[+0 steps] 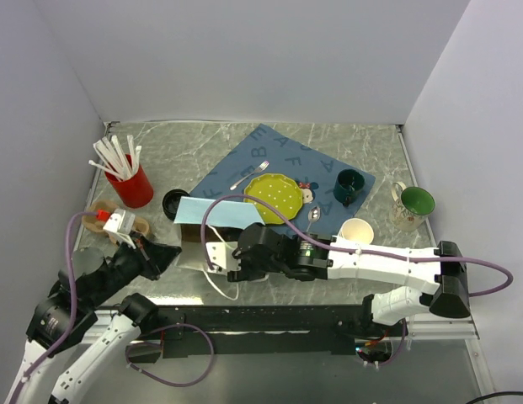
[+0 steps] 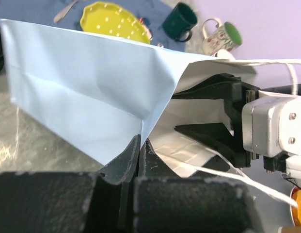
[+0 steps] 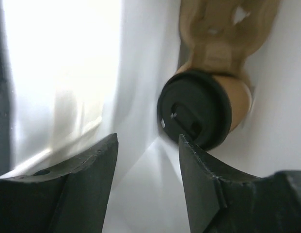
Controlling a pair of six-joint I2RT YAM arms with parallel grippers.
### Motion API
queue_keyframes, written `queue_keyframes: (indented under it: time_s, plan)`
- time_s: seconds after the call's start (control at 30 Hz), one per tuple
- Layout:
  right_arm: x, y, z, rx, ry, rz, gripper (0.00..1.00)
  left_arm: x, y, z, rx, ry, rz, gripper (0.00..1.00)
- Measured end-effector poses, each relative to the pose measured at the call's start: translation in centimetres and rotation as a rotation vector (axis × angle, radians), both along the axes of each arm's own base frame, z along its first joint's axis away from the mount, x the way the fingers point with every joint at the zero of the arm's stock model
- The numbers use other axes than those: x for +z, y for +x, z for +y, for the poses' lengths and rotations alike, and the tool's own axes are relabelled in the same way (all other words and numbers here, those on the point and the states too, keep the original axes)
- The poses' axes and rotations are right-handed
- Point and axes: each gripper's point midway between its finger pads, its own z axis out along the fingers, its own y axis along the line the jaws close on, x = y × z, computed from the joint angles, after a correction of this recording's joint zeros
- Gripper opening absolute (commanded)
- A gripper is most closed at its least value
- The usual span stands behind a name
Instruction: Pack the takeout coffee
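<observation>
Plain pale lavender-white panels close the space: a back wall (image 1: 261, 59) at 12 o'clock, a left wall (image 1: 34, 118) at 9 o'clock, a right wall (image 1: 476, 93) at 3 o'clock. Between them lies a table (image 1: 362, 143) with a grey-green marbled top, a black strip (image 1: 278, 318) along its 6 o'clock edge. The light is soft and even

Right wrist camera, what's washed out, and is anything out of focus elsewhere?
Right wrist view: the white paper bag is blown out at left; the tan paper cup with black plastic lid is fairly sharp, the right gripper dark and soft. Left wrist view: the left gripper is blurred, the bag crisp. Top view: evenly lit, sharp.
</observation>
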Motion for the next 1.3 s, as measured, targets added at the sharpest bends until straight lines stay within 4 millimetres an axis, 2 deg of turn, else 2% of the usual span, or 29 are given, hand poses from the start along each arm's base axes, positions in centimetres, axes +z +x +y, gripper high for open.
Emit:
queue_keyframes:
  time_s: [0.07,0.23,0.4,0.53,0.77,0.97,1.2,1.3]
  plan:
    - [0.0,0.1,0.0,0.012,-0.005,-0.013,0.61,-0.3,0.0,-0.1,-0.009,-0.005,-0.021,0.01]
    - [0.1,1.3,0.1,0.020,-0.007,-0.045,0.51,-2.3,0.1,-0.8,-0.050,0.026,0.014,0.01]
    - [-0.3,3.2,0.4,0.011,-0.009,-0.069,0.52,-2.4,-0.2,-1.1,-0.078,0.029,0.017,0.01]
    - [-1.3,3.5,0.8,0.055,-0.049,-0.094,0.51,-2.7,-0.6,-1.1,-0.101,0.047,0.012,0.01]
    - [-2.0,4.8,1.2,0.108,-0.076,-0.131,0.44,-3.3,-1.3,-1.0,-0.134,0.083,0.005,0.01]
    - [-1.5,5.3,1.8,0.172,-0.051,-0.150,0.48,-4.0,-1.3,-0.7,-0.148,0.130,0.002,0.01]
    - [-2.7,5.4,3.3,0.223,-0.089,-0.125,0.48,-4.0,-1.6,-0.4,-0.147,0.138,-0.015,0.01]
    - [-3.4,5.6,3.7,0.217,-0.115,-0.120,0.55,-3.9,-1.9,-0.2,-0.144,0.132,-0.029,0.01]
